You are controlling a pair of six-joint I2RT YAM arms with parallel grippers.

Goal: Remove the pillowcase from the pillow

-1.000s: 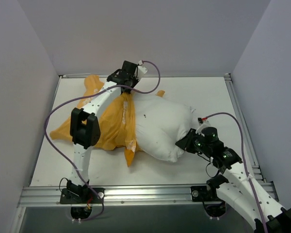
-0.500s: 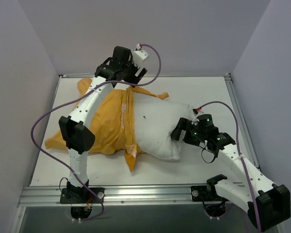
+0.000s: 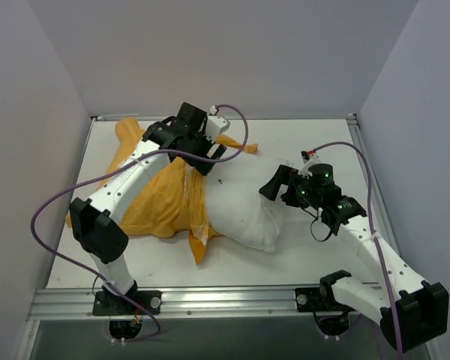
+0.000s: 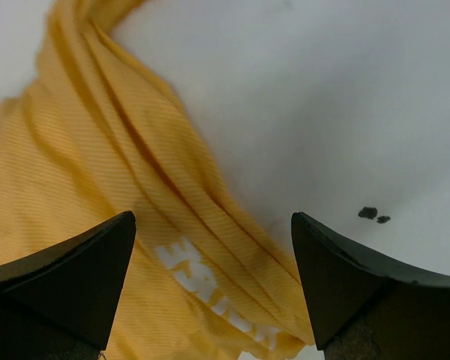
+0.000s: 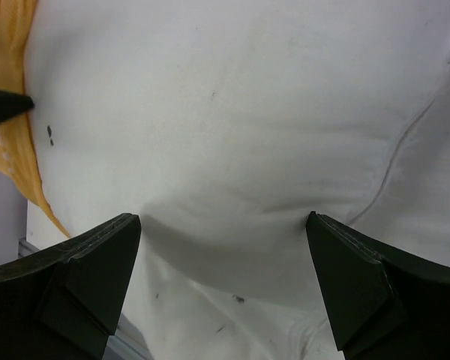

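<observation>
The white pillow (image 3: pixel 244 206) lies across the middle of the table, its left half still inside the orange pillowcase (image 3: pixel 154 202). The case's bunched rim (image 3: pixel 197 195) runs across the pillow. My left gripper (image 3: pixel 210 159) hangs open well above that rim at the pillow's far side. In the left wrist view the gripper (image 4: pixel 214 259) straddles the folded pillowcase (image 4: pixel 97 150), with the pillow (image 4: pixel 322 105) bare to the right. My right gripper (image 3: pixel 274 184) stands open above the pillow's right end. The right wrist view shows that gripper (image 5: pixel 223 259) over the pillow (image 5: pixel 232 112) and holding nothing, with the pillowcase (image 5: pixel 7 142) at far left.
Grey walls close in the white table (image 3: pixel 315 142) on the left, back and right. An aluminium rail (image 3: pixel 225 300) runs along the near edge by the arm bases. Purple cables loop off both arms.
Both grippers have opened and let go of the fabric. The left gripper rose and moved nearer, above the rim. The right gripper moved from the pillow's near corner toward the back.
</observation>
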